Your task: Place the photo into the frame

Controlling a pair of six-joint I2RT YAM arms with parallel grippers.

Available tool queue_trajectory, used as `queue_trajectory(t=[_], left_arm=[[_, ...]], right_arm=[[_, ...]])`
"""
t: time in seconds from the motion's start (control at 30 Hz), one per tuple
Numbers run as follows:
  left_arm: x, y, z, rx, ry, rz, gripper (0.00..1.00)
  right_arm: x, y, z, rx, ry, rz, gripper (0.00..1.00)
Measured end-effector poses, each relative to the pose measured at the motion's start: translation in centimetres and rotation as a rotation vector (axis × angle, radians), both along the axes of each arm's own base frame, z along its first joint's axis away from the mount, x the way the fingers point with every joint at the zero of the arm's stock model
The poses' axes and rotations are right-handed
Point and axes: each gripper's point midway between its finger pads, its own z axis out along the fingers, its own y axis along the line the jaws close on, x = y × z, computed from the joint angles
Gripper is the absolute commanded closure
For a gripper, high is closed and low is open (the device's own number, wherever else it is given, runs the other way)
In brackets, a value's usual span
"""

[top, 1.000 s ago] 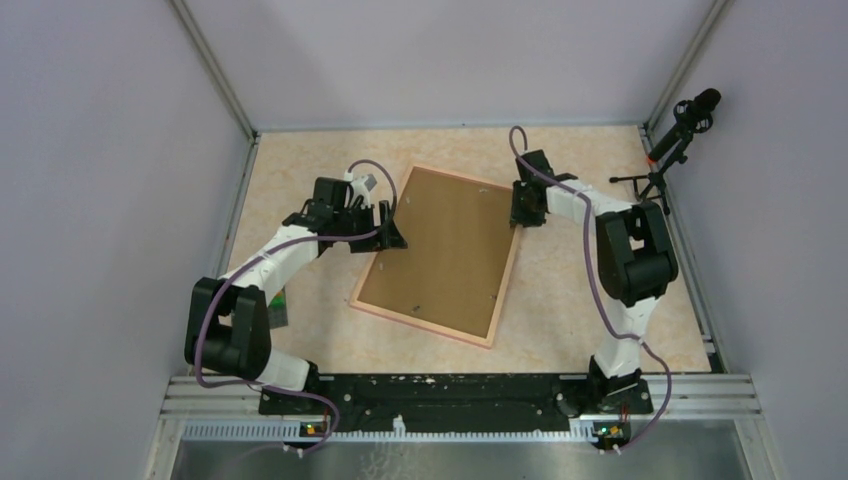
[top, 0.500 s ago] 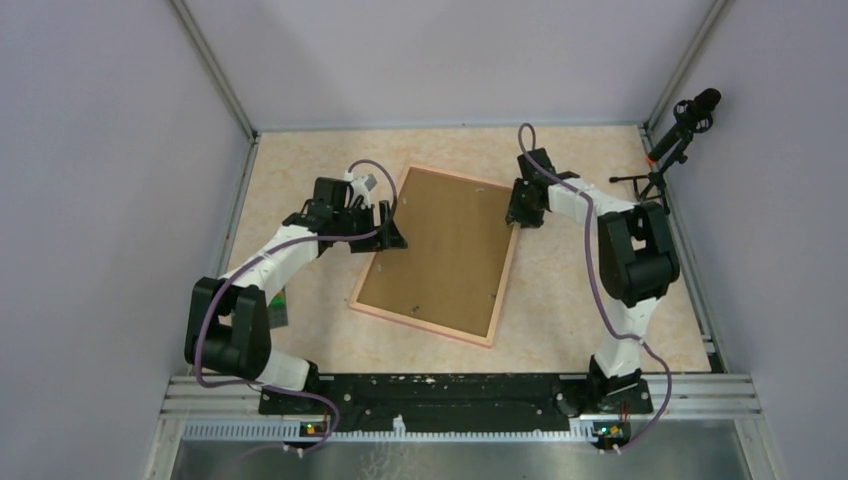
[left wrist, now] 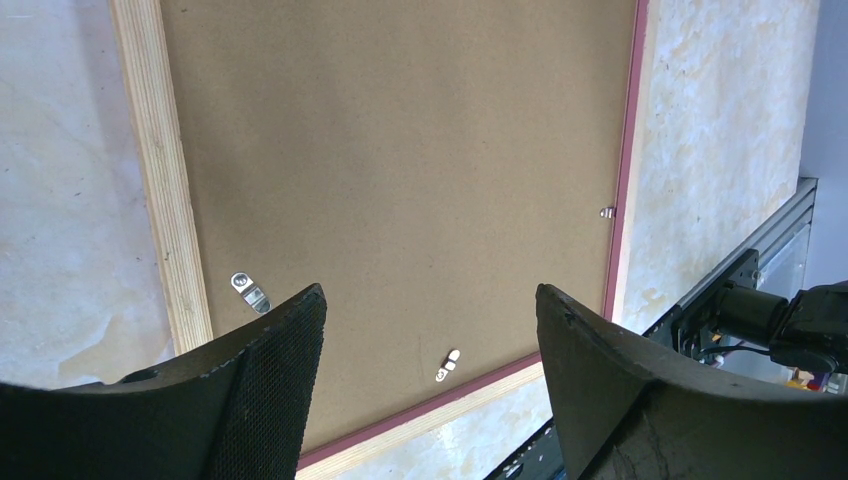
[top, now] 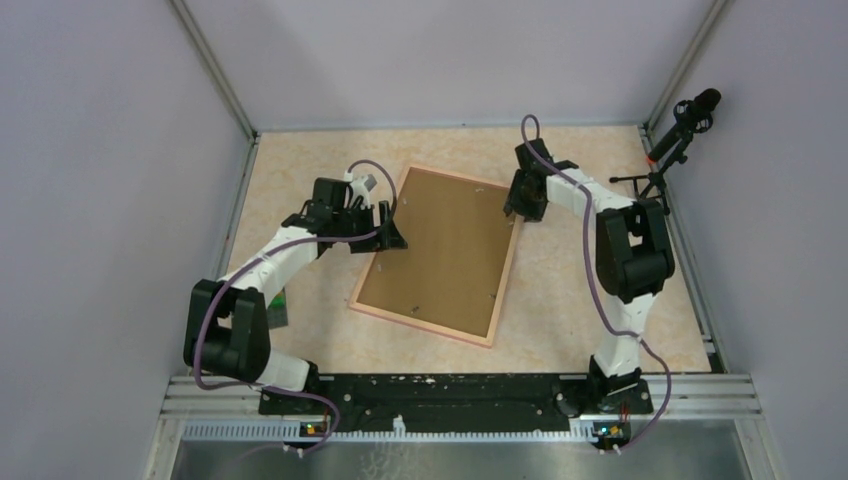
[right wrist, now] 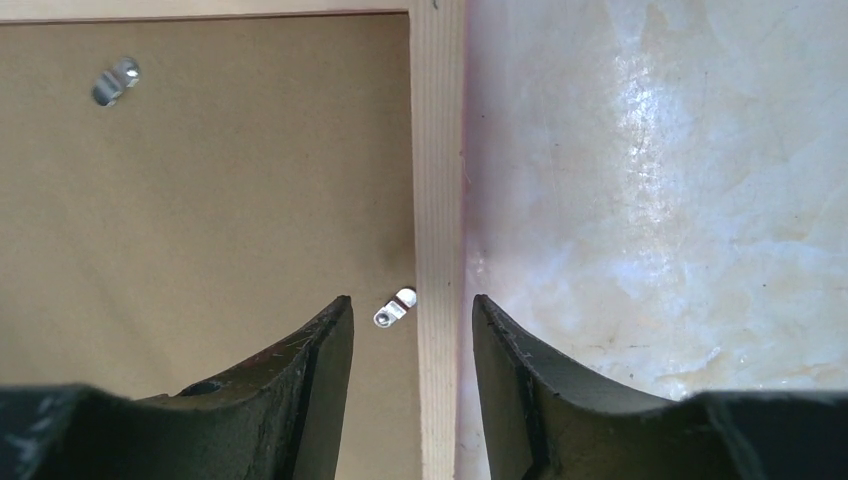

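Progress: the frame (top: 422,324) lies back-up on the surface (top: 300,170), with the board (top: 445,250) seated inside its rails. The photo is seen in no view. It is judged to be under the board already, though this cannot be confirmed. If so, only the securing of the clips is left, and that is judged to be the step in hand.

Left claw (top: 392,232): spread wide, nothing pinched, held above the frame's near-left part, with the board directly below it.

Right claw (top: 517,208): parted, nothing pinched, set over the frame's right rail near the far corner. Contact with the rail cannot be told.

Views compared:
- Top view: both claws are shown at opposite long rails, and the frame's tilt on the surface is seen. The clips are too small to read.
- Left wrist view: between the fingers of the left claw (left wrist: 430,300), the board, the pale rail (left wrist: 165,180) and three clips are shown, one (left wrist: 250,292) just beside the left finger.
- Right wrist view: the rail (right wrist: 438,150) runs through the gap of the right claw (right wrist: 412,300), with a clip (right wrist: 395,308) just inside it, touching the rail's inner edge. Whether it is turned home cannot be told.
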Motion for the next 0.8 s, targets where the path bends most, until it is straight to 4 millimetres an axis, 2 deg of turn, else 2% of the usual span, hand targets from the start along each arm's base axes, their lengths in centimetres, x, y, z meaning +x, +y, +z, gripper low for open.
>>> queue_trajectory(t=[0.17, 0.37, 0.43, 0.63, 0.7, 0.8], left_arm=[[0.0, 0.0, 0.0, 0.000, -0.002, 0.000, 0.19], [0.0, 0.0, 0.2, -0.003, -0.009, -0.001, 0.19], [0.0, 0.0, 0.2, -0.003, -0.009, -0.001, 0.19], [0.1, 0.0, 0.2, -0.003, -0.010, -0.001, 0.19], [0.1, 0.0, 0.2, -0.003, -0.010, -0.001, 0.19], [0.1, 0.0, 0.2, -0.002, -0.010, 0.000, 0.19]], right_arm=[[-0.3, -0.2, -2.1, -0.025, 0.061, -0.007, 0.55], [-0.6, -0.4, -2.4, -0.052, 0.080, -0.002, 0.87], [-0.8, -0.5, -2.4, -0.064, 0.083, 0.004, 0.89], [-0.8, -0.6, -2.4, -0.079, 0.081, 0.026, 0.88], [-0.7, -0.6, -2.2, -0.082, 0.082, 0.037, 0.80], [-0.7, -0.6, -1.8, -0.092, 0.090, 0.065, 0.58]])
